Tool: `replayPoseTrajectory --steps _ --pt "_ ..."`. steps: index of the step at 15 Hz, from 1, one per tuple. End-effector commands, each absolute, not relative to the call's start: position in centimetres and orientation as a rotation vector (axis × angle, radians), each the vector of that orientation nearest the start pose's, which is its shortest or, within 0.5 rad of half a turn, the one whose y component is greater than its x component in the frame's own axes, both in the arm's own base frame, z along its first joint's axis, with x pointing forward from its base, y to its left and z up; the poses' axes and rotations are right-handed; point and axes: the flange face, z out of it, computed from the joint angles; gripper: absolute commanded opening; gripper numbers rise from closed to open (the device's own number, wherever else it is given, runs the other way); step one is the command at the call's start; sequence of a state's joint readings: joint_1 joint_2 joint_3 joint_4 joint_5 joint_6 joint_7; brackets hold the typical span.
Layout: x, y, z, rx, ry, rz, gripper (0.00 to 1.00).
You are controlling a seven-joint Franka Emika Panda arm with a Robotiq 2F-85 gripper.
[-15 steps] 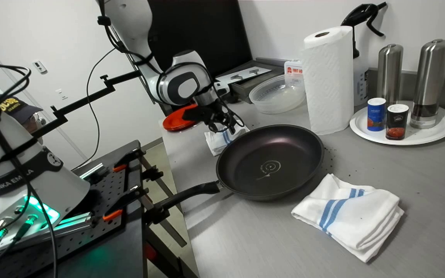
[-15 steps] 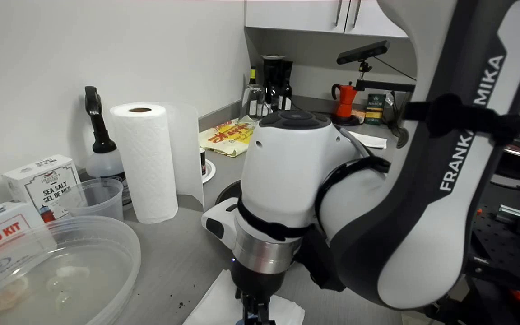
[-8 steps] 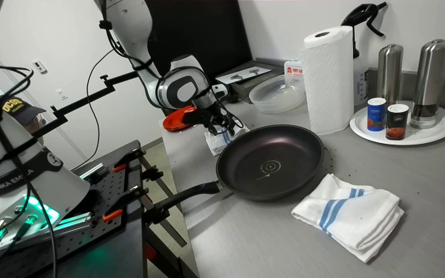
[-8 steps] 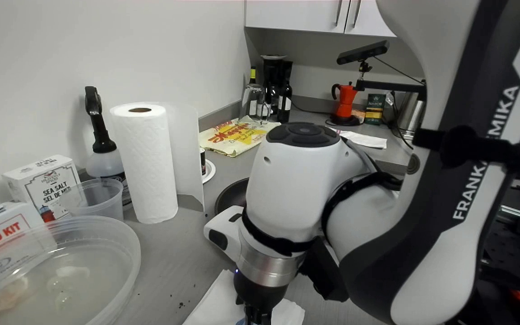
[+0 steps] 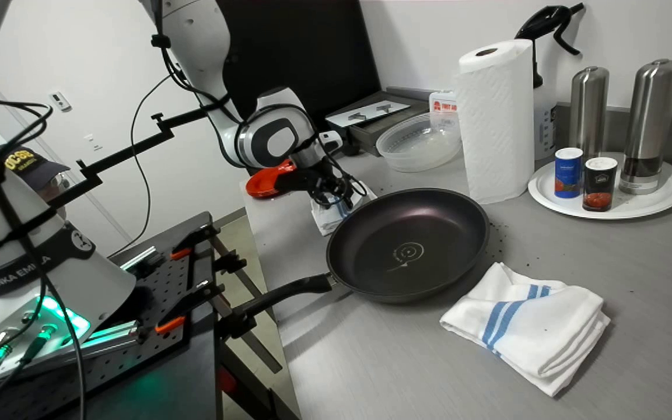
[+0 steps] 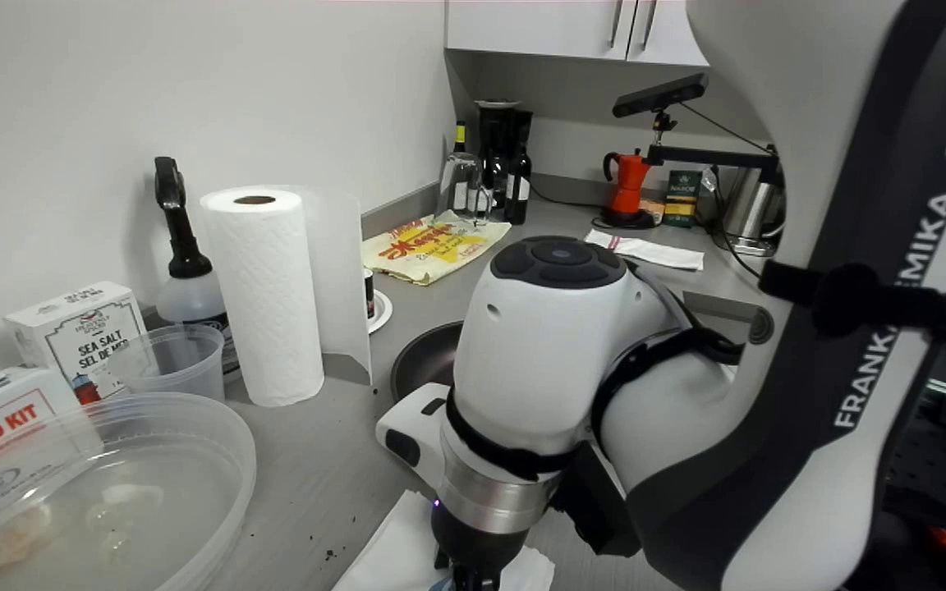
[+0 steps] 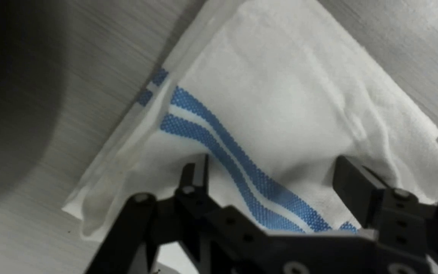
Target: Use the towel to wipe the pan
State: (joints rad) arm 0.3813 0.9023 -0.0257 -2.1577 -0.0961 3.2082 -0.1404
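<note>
In the wrist view, my gripper (image 7: 272, 171) is right above the towel (image 7: 261, 125), and my fingers (image 7: 356, 186) are spread well apart, with the cloth between them; I cannot tell whether the tips touch it. The towel is white and thin, folded into layers that show along its left edge, with loose creases running down the right. Two blue stripes with a white strip between them bend across it and pass between my fingers. It lies on a grey counter (image 7: 101, 57).

In an exterior view, the pan (image 5: 409, 239) sits on that counter, round, black and shallow, with a reddish sheen inside and a pale ring-shaped mark (image 5: 409, 252) on its floor. Its long black handle (image 5: 290, 290) sticks out past the counter's edge. The towel lies just beside the pan, partly hidden by my gripper. Another striped towel (image 5: 528, 326), folded too, lies on the opposite side of the pan.

In an exterior view, my arm (image 6: 539, 353) covers most of the pan, leaving a dark curve of it in sight. The towel is a white patch at the bottom edge, with a trace of blue next to my gripper, whose tips are cut off there.
</note>
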Motion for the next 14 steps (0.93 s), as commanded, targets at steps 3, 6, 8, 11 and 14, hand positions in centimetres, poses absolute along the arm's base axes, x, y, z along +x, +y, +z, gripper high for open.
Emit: replayPoseTrajectory --steps 3,6,8,11,14 --pt "48.37 18.54 -0.79 -3.013 -0.912 -0.261 0.37" --pt "48.57 18.18 -0.66 -3.02 -0.906 -0.263 0.14" --pt "48.72 18.0 -0.54 -3.025 -0.897 -0.26 0.0" --pt "48.73 17.86 -0.13 -3.028 -0.878 -0.247 0.01" --pt "48.67 17.78 -0.11 -3.033 -0.862 -0.238 0.03"
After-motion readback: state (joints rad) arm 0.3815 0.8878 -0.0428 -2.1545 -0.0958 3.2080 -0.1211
